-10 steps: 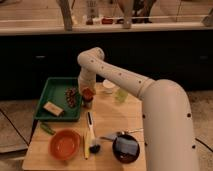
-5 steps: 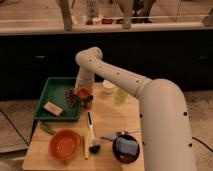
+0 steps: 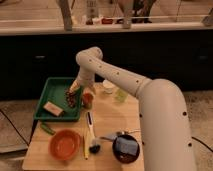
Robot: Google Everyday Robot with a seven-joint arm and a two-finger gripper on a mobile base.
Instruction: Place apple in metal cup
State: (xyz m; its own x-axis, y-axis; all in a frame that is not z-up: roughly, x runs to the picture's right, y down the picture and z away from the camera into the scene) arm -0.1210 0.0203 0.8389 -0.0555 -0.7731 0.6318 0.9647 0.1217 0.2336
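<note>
The apple (image 3: 88,96) is a small orange-red ball at the right edge of the green tray (image 3: 54,89). It sits at the mouth of the small dark metal cup (image 3: 88,103), which is mostly hidden under it. My gripper (image 3: 75,93) hangs from the white arm just left of the apple, over the tray's right rim and above a dark speckled item (image 3: 71,99). The gripper looks apart from the apple.
A white cup (image 3: 108,86) and a pale green cup (image 3: 120,94) stand right of the apple. A tan block (image 3: 52,108) lies in the tray. An orange bowl (image 3: 65,144), a white-and-black-handled brush (image 3: 89,131), a dark bowl (image 3: 125,148) and a green pod (image 3: 46,128) lie nearer the front.
My gripper has shifted a little left, from over the cup toward the tray's rim. The apple has come down into the cup.
</note>
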